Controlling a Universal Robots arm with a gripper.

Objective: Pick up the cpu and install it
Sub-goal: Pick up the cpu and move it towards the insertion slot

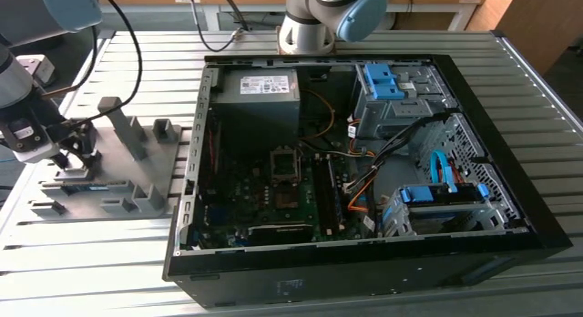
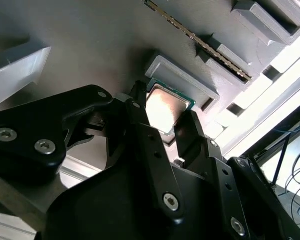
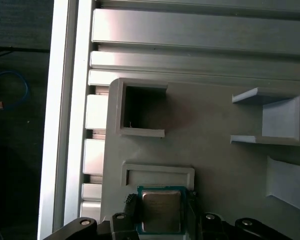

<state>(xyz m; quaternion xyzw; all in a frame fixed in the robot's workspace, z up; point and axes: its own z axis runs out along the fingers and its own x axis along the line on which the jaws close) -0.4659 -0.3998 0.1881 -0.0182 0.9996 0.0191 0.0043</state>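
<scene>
Tool (image 3: pixel 161 205) clamped across two opposite edges of the cpu (image 3: pixel 161 216): we are gripping it by its sides in the grey fixture (image 3: pixel 215 160), leaving its metal top bare.

A black computer case (image 1: pixel 364 259) lies open on a slatted metal table (image 1: pixel 91 276). Inside it, at the far side, sits a grey power supply (image 1: pixel 259 102) with a white label. Nearer lies the green motherboard (image 1: pixel 264 208). Toward the exterior view's right are two blue drive brackets, one far (image 1: pixel 383 81) and one near (image 1: pixel 442 194), with orange and black cables (image 1: pixel 360 187) between them. At the exterior view's left, beside the case, lies a grey fixture plate (image 1: pixel 150 170) with raised pockets. In the second wrist view a long thin memory stick (image 2: pixel 210 47) stands on edge in this plate.
</scene>
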